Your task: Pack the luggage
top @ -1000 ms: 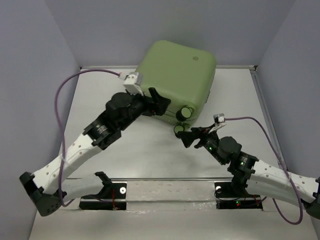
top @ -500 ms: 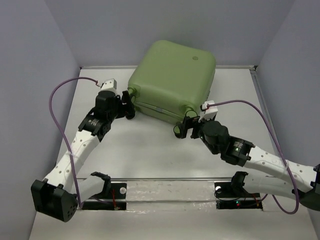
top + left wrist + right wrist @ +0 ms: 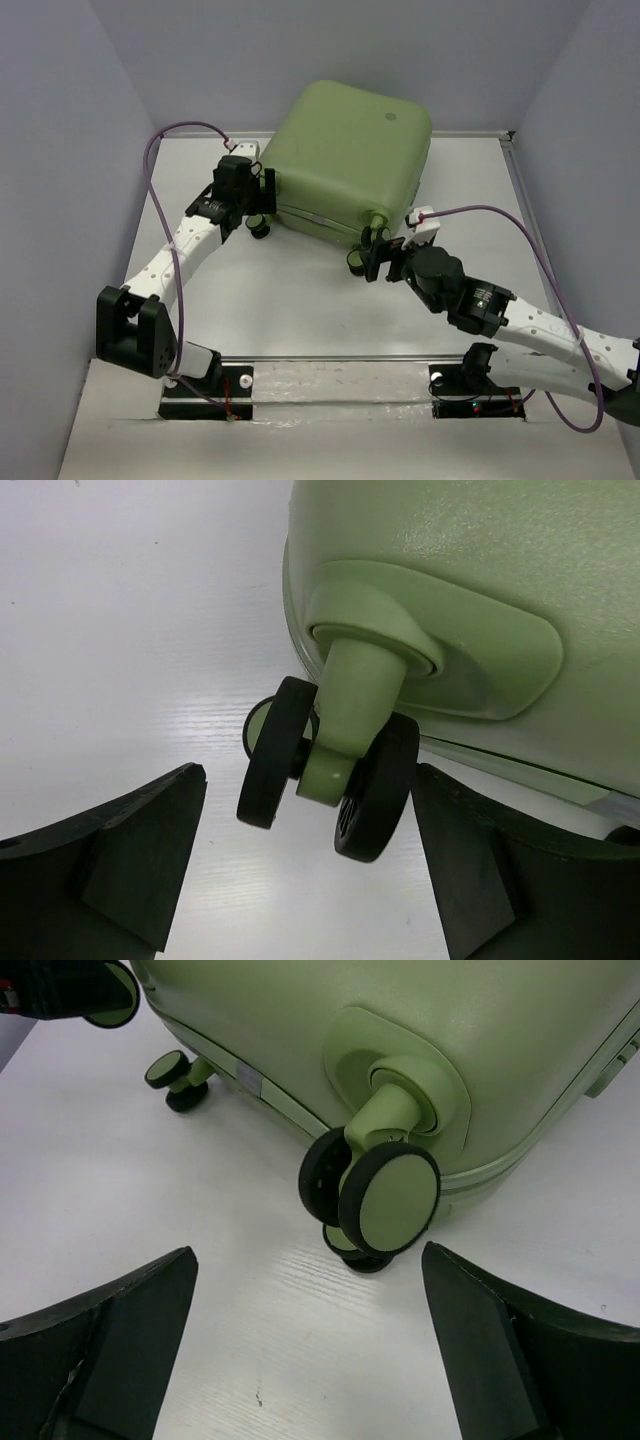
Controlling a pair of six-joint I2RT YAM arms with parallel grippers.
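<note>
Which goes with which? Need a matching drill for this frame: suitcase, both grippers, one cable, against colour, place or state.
Things:
1. suitcase
2. left gripper
3. right gripper
4. right arm's cable

Descriptions:
a. purple
b. open, at the suitcase's left corner in the top view
c. light green
d. open, at the suitcase's near right corner in the top view

Pairs: 1-c, 2-b, 3-d, 4-a
</note>
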